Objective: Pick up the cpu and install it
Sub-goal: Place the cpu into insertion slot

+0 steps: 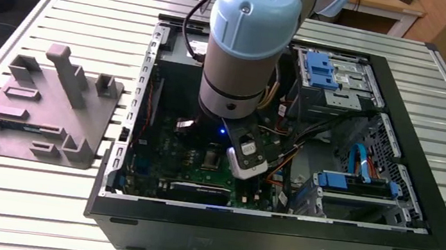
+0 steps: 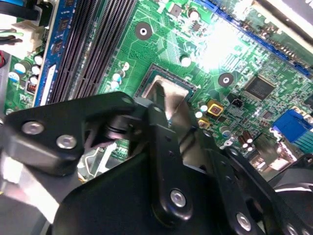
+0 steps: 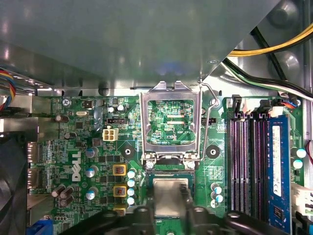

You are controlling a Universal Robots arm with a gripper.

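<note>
Well off at the exterior view's left, a grey tray (image 1: 43, 114) lies on the slatted table (image 1: 14, 201), apart from the open case (image 1: 277, 235). At the middle the arm (image 1: 246, 50) comes down into the case, and its gripper (image 1: 244, 160) hangs low over the green board (image 1: 192, 160). Loose wires (image 1: 289, 152) run just beside the gripper. Farther to that view's right stand the blue drive bays (image 1: 330, 71) and a blue cable (image 1: 357, 159).

In the first wrist view the cpu (image 3: 168, 187) sits at the socket, directly under the gripper, whose black body covers its near edge. The jaws are narrow and still closing, but I cannot tell whether the chip is fully seated. Just beside the socket the load plate (image 3: 170, 122) stands raised and open, with its lever (image 3: 208, 122) swung up along one side. A row of capacitors (image 3: 131, 186) stands near the socket's other side. Beyond the lever lie the memory slots (image 3: 247, 166), one holding a blue stick (image 3: 276, 166). A grey metal box (image 3: 122, 39) overhangs the board behind the plate, and yellow and black cables (image 3: 274, 46) pass beside it
</note>
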